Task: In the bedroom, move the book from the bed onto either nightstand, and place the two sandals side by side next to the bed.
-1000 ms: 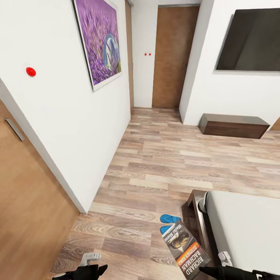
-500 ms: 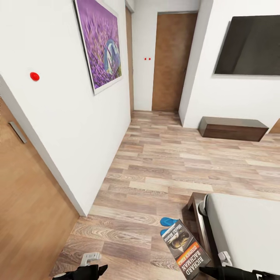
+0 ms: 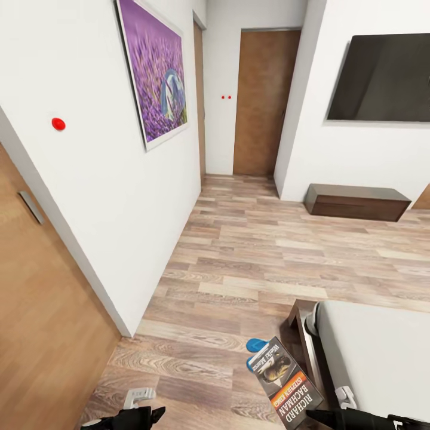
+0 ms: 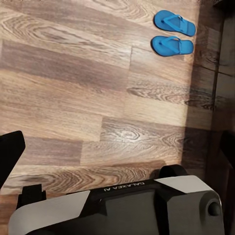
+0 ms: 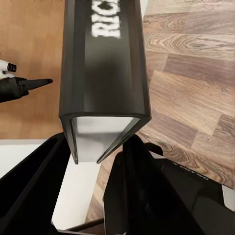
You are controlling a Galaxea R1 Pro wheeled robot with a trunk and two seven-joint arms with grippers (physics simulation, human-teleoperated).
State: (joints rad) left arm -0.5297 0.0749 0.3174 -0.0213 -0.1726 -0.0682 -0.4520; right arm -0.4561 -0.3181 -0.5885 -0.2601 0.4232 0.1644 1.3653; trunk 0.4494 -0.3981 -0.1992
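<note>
My right gripper [image 3: 327, 415] is shut on the book [image 3: 285, 382], holding it by its lower edge over the floor beside the bed [image 3: 376, 352]. In the right wrist view the dark book [image 5: 105, 63] stands clamped between the two black fingers [image 5: 34, 186]. The two blue sandals [image 4: 175, 23] [image 4: 171, 45] lie side by side on the floor near the bed's corner. The head view shows only parts of both sandals [image 3: 257, 344] behind the book. My left gripper [image 3: 142, 407] hangs open and low at the left, holding nothing. No nightstand is in view.
A white wall corner [image 3: 128, 325] and a wooden door [image 3: 42, 310] stand close on the left, with the lavender picture [image 3: 158, 65] above. A low dark cabinet [image 3: 357, 202] sits under a wall screen [image 3: 382, 77]. My base [image 4: 147, 205] shows below the left wrist.
The whole head view has shifted, so the camera moved. The book now hides more of the sandals. Both grippers keep their places in the view.
</note>
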